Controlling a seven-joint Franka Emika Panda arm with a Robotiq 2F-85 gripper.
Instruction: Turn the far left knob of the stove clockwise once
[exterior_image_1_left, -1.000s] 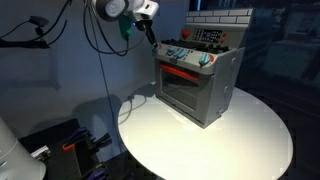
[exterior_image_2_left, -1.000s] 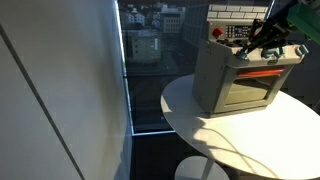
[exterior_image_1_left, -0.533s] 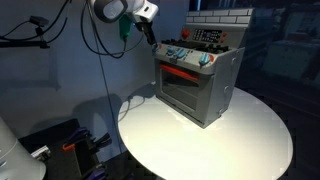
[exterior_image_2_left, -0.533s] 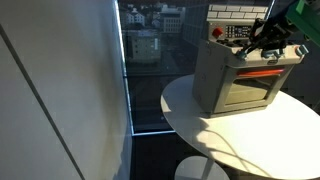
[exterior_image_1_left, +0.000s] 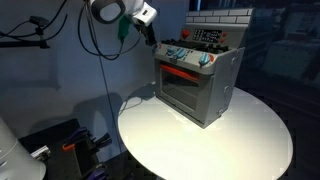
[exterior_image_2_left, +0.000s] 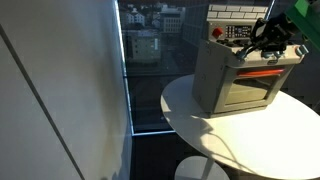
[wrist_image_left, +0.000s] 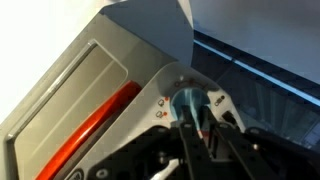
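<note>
A toy stove (exterior_image_1_left: 200, 80) of grey metal with an orange oven handle stands on a round white table; it also shows in the other exterior view (exterior_image_2_left: 235, 85). Its knobs run along the front panel above the oven door. My gripper (exterior_image_1_left: 151, 38) hovers at the stove's upper corner by the end knob and also shows in an exterior view (exterior_image_2_left: 262, 40). In the wrist view the fingers (wrist_image_left: 197, 118) are close together with a small gap, a teal knob (wrist_image_left: 187, 99) between the tips. Contact with the knob is likely.
The round white table (exterior_image_1_left: 200, 140) has bare surface in front of the stove. A dark window and wall lie behind (exterior_image_2_left: 150, 50). Cables hang in the air and equipment (exterior_image_1_left: 60, 140) sits beside the table.
The arm's wrist has stayed at the stove corner in an exterior view. The stove has not moved.
</note>
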